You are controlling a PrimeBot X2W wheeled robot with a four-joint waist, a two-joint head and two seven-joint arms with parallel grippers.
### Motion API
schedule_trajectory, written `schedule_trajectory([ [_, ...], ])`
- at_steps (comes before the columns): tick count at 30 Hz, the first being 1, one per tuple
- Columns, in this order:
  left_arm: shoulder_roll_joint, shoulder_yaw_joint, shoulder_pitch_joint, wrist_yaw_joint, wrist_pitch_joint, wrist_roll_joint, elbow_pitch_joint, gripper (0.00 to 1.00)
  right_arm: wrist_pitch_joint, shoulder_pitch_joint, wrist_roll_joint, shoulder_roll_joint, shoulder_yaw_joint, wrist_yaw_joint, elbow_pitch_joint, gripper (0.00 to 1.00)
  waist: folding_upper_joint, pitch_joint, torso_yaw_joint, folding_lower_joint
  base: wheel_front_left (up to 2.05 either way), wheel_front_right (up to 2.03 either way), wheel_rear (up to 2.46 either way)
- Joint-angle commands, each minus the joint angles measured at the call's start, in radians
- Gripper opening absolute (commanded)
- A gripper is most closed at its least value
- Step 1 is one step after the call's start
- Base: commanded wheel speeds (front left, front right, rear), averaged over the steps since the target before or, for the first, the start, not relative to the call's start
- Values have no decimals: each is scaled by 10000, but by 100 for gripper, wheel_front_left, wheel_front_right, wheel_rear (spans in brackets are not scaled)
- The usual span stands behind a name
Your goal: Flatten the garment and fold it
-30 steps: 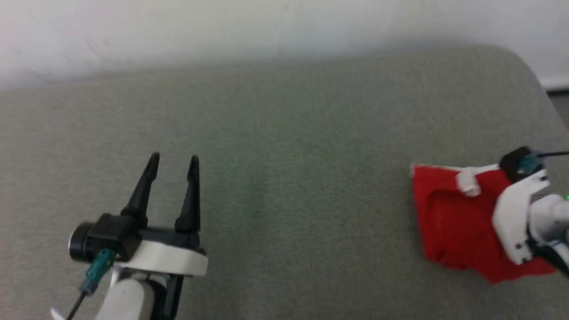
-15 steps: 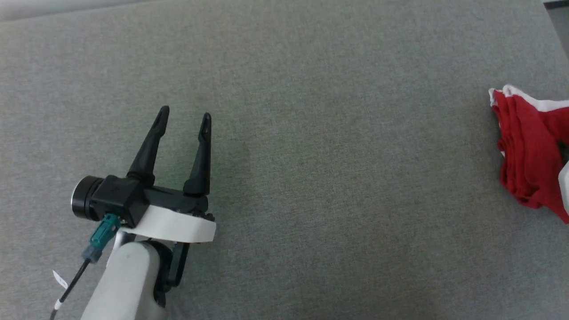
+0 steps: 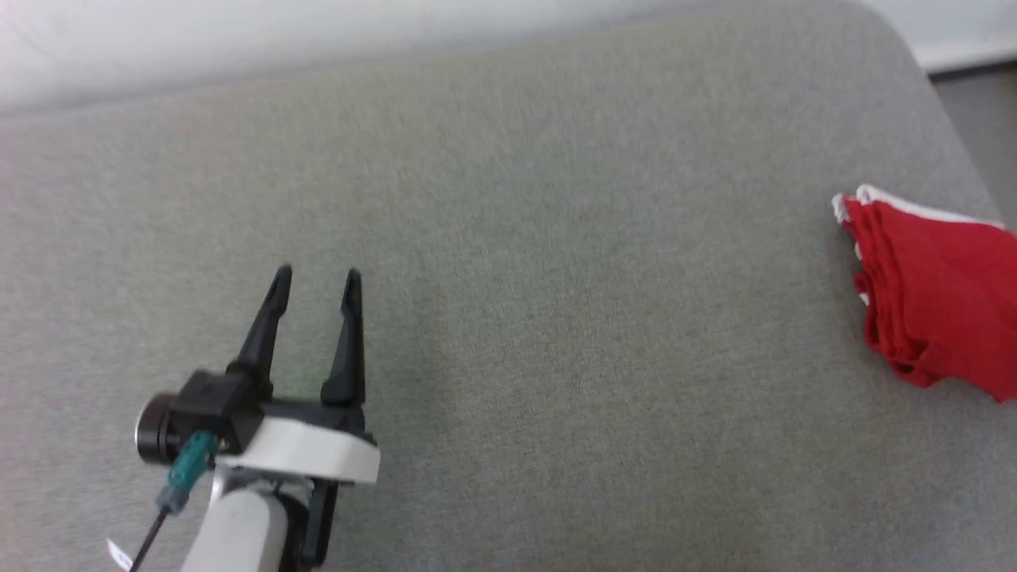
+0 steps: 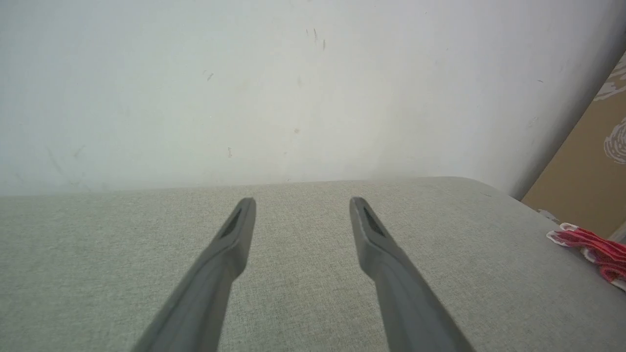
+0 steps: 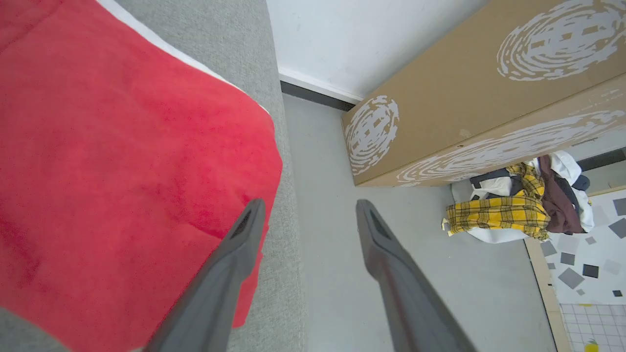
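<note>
The red garment [image 3: 937, 298] lies folded in a flat stack near the right edge of the grey cushioned surface [image 3: 556, 278], white trim along its far edge; part of it runs out of the head view. The left wrist view catches it as a thin red strip, the garment [image 4: 594, 249], far right. In the right wrist view the garment [image 5: 122, 171] spreads wide and smooth under the camera. My left gripper [image 3: 315, 278] hovers open over bare surface at lower left, far from the cloth. My right gripper [image 5: 308, 208] is open, its left finger over the garment's edge, nothing between its fingers.
A white wall [image 3: 318, 40] backs the surface. Beside the surface's right edge the floor [image 5: 342, 274] drops away, with long cardboard boxes [image 5: 479, 93] and a heap of clothes [image 5: 518, 205] on it.
The head camera has swung about, shifting the whole picture. The right gripper, on the garment a second ago, has left the head view. The left gripper stays open.
</note>
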Motion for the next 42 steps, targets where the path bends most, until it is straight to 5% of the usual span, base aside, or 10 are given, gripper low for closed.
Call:
schedule_trajectory([
  [1, -95, 157, 344, 95, -45, -26, 6, 100, -145, 525, -70, 269, -127, -19, -416, 100, -1, -1163, 397, 2, 0, 0, 0],
  [13, -149, 697, 1734, 262, -46, 78, 249, 100, 364, 3254, 843, 2397, 590, -19, -3894, 100, -1, -2617, 1357, 2, 0, 0, 0],
  [22, 451, 1227, 2062, 153, -47, 109, 670, 100, -344, 3432, 1527, 4223, 1368, -19, -5553, 100, -1, -2801, 1932, 2, 0, 0, 0],
  [32, 1009, 1651, 2380, -736, -47, -267, 717, 100, -699, 4269, 1856, 4732, 1136, -19, -6844, 100, -1, -2886, 2004, 2, 0, 0, 0],
  [42, 728, 1759, 2661, -574, -47, 318, 815, 100, -840, 5084, 2063, 4745, 872, -19, -7210, 100, -1, -2935, 1987, 2, 0, 0, 0],
])
